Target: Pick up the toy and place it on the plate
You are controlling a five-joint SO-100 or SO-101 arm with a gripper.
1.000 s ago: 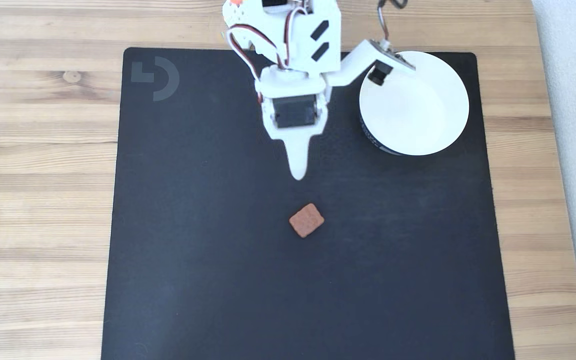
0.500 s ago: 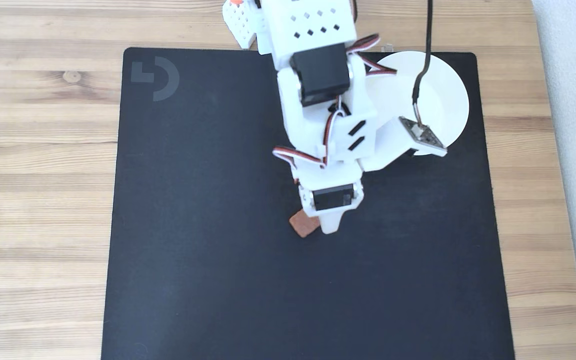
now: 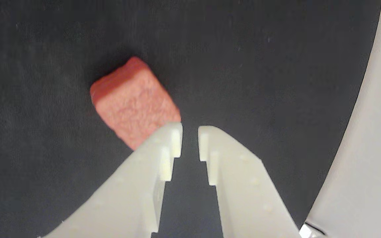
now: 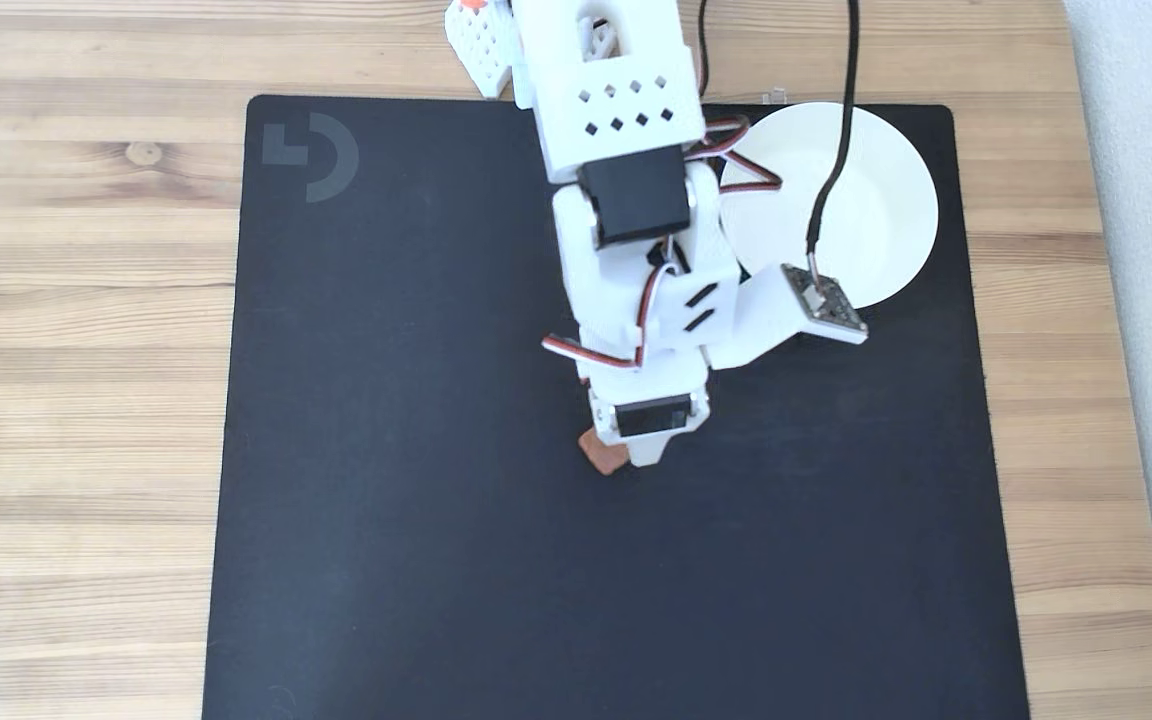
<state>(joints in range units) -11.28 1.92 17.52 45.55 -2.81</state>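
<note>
The toy (image 3: 134, 99), a small reddish-brown textured square, lies flat on the black mat. In the wrist view it sits just left of my gripper (image 3: 190, 137), and the left finger (image 3: 157, 155) covers its near corner. Only a narrow gap separates the fingertips, with bare mat between them. From the fixed view, my gripper (image 4: 641, 460) points down over the toy (image 4: 601, 457), hiding most of it. The white plate (image 4: 886, 200) rests at the mat's far right corner, partly behind the arm.
The black mat (image 4: 386, 500) covers the middle of a wooden table (image 4: 76, 350). A black cable (image 4: 841, 150) runs over the plate to the wrist camera board (image 4: 824, 303). The mat stretches wide to the left of and below the gripper.
The arm has swung out from the back of the mat and come down onto the toy. Over the last half second it settled a little lower and to the left.
</note>
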